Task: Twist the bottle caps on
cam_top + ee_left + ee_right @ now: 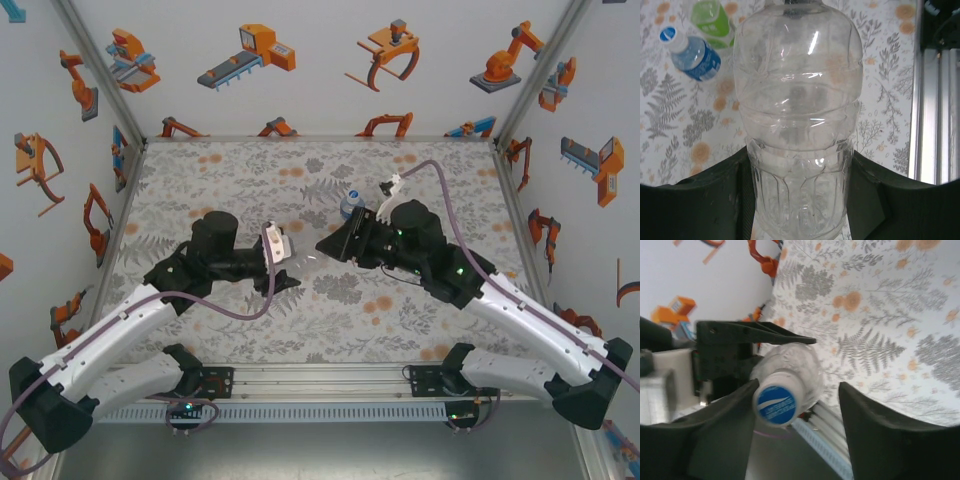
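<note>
My left gripper is shut on the lower body of a plain clear bottle, its dark fingers pressing on both sides. In the top view the left gripper holds the bottle level, neck pointing at my right gripper. A white cap with a blue printed top sits on that bottle's neck. My right gripper is open around the cap: one finger touches it, the other stands well apart. The blue-label bottle and the green one stand on the table.
The blue-label bottle stands just behind the right gripper and wears a cap. An aluminium rail runs along the near edge of the patterned table. White walls with robot pictures enclose the back and both sides.
</note>
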Tool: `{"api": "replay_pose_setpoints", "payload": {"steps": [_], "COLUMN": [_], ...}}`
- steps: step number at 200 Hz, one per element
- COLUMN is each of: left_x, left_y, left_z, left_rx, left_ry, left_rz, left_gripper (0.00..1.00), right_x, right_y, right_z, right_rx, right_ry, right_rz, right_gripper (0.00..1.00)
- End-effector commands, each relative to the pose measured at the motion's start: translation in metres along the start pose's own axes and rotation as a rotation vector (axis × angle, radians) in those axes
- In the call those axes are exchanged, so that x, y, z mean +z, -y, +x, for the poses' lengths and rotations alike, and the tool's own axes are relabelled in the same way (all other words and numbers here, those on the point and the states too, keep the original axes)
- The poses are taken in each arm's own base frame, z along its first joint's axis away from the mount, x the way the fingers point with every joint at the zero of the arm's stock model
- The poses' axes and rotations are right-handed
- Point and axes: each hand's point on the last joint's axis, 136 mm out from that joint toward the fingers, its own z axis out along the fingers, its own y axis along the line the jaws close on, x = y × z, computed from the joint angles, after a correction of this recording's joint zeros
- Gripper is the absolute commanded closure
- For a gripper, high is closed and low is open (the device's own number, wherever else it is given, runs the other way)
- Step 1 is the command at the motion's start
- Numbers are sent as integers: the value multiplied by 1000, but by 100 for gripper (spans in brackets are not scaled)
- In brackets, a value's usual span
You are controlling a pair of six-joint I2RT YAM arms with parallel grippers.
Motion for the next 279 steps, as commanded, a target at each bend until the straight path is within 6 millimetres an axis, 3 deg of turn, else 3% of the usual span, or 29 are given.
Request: {"api": "replay_pose_setpoints", "payload": {"steps": [1, 36, 52, 83, 101, 139, 201, 279], "left_x": [-4, -3, -4, -7, -10, -14, -17, -15], "left_y": [9, 19, 24, 40, 47, 55, 59, 59], "left_z": [-31, -25, -24, -25, -26, -24, -22, -21], "left_rx": [63, 43, 43, 55, 54, 68, 68, 66], "left_ry": [105, 97, 100, 110, 118, 111, 109, 100], "left_rz": [66, 120, 148, 232, 266, 284, 287, 294], "left_gripper": [100, 100, 100, 100, 100, 100, 100, 100], "right_x": [-16, -41, -51, -67, -78, -89, -84, -80], "right_y": [-26, -51, -64, -79, -86, -83, -87, -91], "right_z": [-13, -28, -22, 8, 38, 72, 71, 72], "right_rx": [-233, -499, -658, -972, -1170, -1405, -1448, -1432], "right_ry": [28, 96, 98, 54, -18, -146, -117, -104], "right_rz": [-58, -127, -201, -370, -531, -694, -728, -756], "right_gripper": [28, 24, 26, 30, 34, 45, 57, 61]}}
